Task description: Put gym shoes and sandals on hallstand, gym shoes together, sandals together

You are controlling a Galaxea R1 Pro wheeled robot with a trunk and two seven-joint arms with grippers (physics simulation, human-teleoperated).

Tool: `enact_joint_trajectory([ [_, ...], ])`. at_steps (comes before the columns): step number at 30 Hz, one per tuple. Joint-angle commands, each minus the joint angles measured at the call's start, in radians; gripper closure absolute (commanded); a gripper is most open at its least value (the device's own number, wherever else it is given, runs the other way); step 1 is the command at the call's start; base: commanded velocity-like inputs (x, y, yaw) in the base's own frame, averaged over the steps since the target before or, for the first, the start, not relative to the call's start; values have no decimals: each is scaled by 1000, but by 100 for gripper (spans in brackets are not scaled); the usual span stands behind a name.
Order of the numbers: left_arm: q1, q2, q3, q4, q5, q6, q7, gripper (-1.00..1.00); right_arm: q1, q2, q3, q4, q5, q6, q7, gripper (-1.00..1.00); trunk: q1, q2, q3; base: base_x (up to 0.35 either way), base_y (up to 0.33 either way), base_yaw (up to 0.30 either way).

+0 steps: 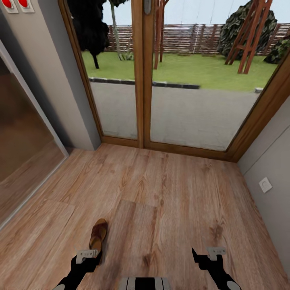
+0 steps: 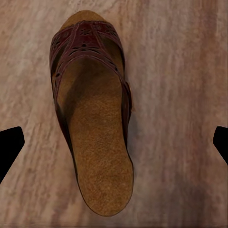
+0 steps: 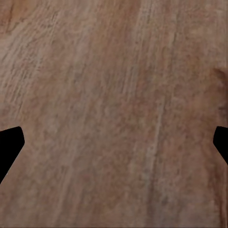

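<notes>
Left gripper (image 2: 114,142) spread wide, hovering over one sandal (image 2: 92,109) lying on the corridor floor (image 1: 169,193); head view hides its heel behind the gripper. Right gripper (image 3: 114,142) also spread, above bare planks.

Bare corridor floor (image 1: 169,193) around one sandal (image 1: 98,234) under my left gripper (image 2: 114,142), jaws wide either side. Right gripper (image 3: 114,142) over open planks.

Head view is taken from above, angled down over the floor (image 1: 169,193) toward a glass door (image 1: 177,80). Both wrist views are aimed straight down, close. The sandal (image 1: 98,235) is shared with the left wrist view.
</notes>
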Motion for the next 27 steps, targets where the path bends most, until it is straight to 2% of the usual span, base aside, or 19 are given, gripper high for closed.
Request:
enact_joint_trajectory([
  [1, -1, 0, 9, 1, -8, -4, -5, -100, -1, -1, 5, 1, -11, -4, 4, -100, 0, -1, -6, 0, 0, -123],
  [20, -1, 0, 8, -6, -8, -8, 3, -100, -1, 0, 3, 1, -11, -5, 3, -100, 9, -5, -109, 0, 0, -125],
  [24, -2, 0, 8, -7, -8, -8, 4, -100, -1, 0, 2, -5, -10, -4, 4, -100, 10, -5, -120, 0, 0, -48],
  [26, -2, 0, 8, -7, -8, -8, 4, -100, -1, 1, 2, -22, -10, -4, 4, -100, 10, -5, -120, 0, 0, -18],
  [27, -2, 1, 7, -9, -8, -8, 4, -100, -1, 1, 3, -140, -8, 10, 4, -100, 10, -5, -120, 0, 0, -4],
])
